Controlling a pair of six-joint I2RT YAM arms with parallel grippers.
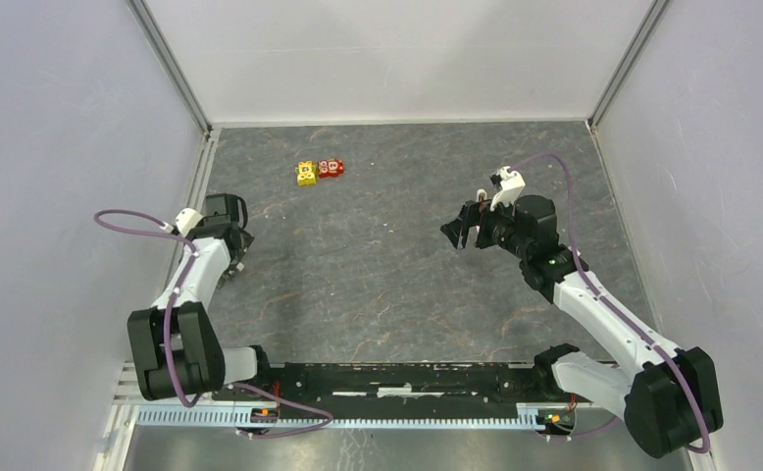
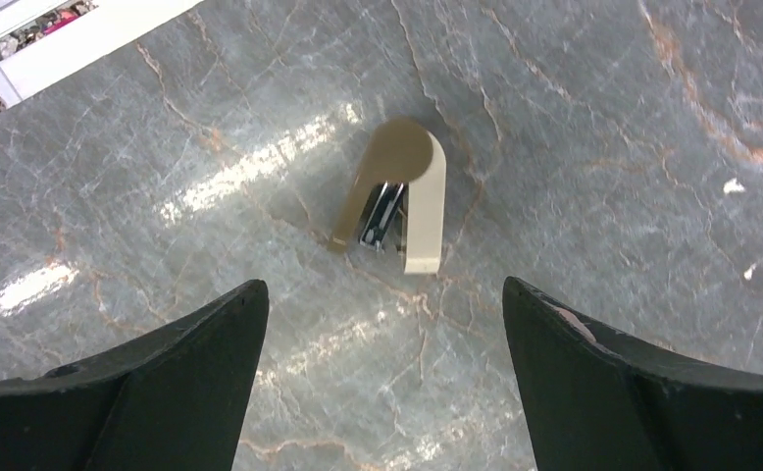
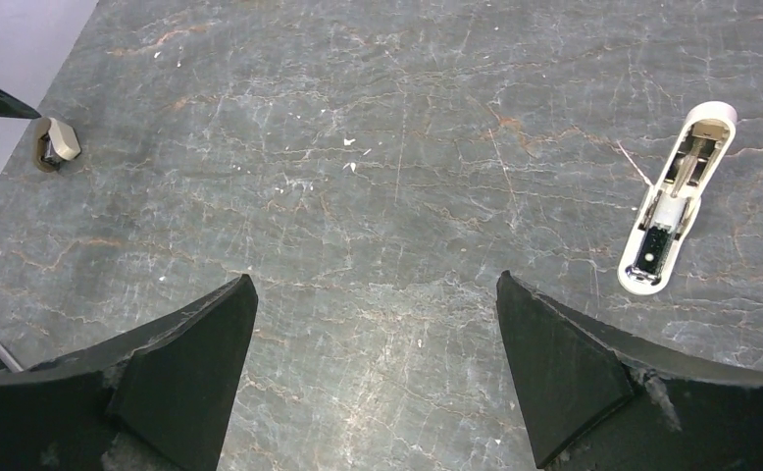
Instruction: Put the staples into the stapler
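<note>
From the left: the left gripper (image 2: 382, 285) has its fingers spread wide and holds nothing. It is poised over a small tan hinged piece (image 2: 397, 201) lying on the marbled grey table (image 2: 603, 147). The piece's two arms are splayed in a V with dark metal between them; what it is cannot be told. At centre rear, a yellow toy block (image 1: 306, 174) touches a red toy block (image 1: 331, 168), both well apart from the arms. The right gripper (image 3: 374, 278) is likewise spread and empty. The stapler (image 3: 677, 201) lies on the table ahead and to the right of these fingers, outside their gap. It is opened flat with its grey metal channel facing up.

Step in hand, as judged: the approach, with nothing grasped and no staples identifiable. Each gripper should be centred over its object before descending, with the fingers set across the narrow width. The stapler is best gripped by its cream shell, so that the channel faces upward, unobstructed, and is not nudged shut.

Views compared: only the right wrist view shows the whole stapler. The top view reveals only small parts of the stapler and the tan piece. Only the left wrist view resolves the tan piece's metal interior. Only the top view shows the blocks and how far apart the arms are.
</note>
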